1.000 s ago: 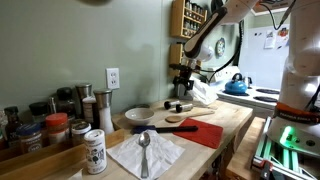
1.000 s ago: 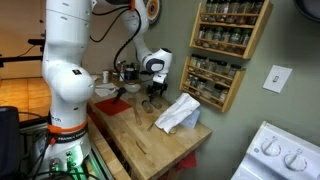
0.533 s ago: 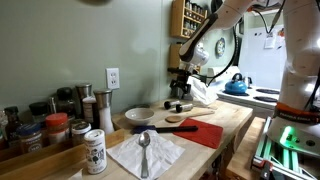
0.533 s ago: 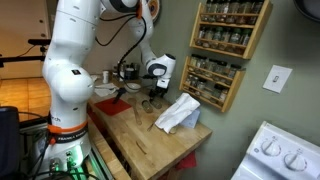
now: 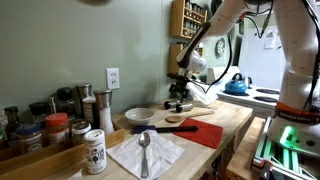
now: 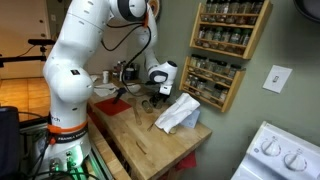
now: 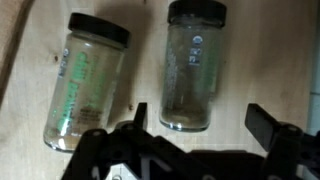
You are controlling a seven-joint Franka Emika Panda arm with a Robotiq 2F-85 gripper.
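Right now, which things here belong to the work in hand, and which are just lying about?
In hand, by the wrist view: right jar between the open fingers; left jar beside it.

Lying about: metal spoon on a napkin, red cloth, blue kettle, wall spice rack, white cloth.

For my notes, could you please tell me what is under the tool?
Two black-lidded spice jars on the wooden counter: the left jar and, between the tool's fingers, the right jar. The tool covers only a corner of the left jar's lower end.
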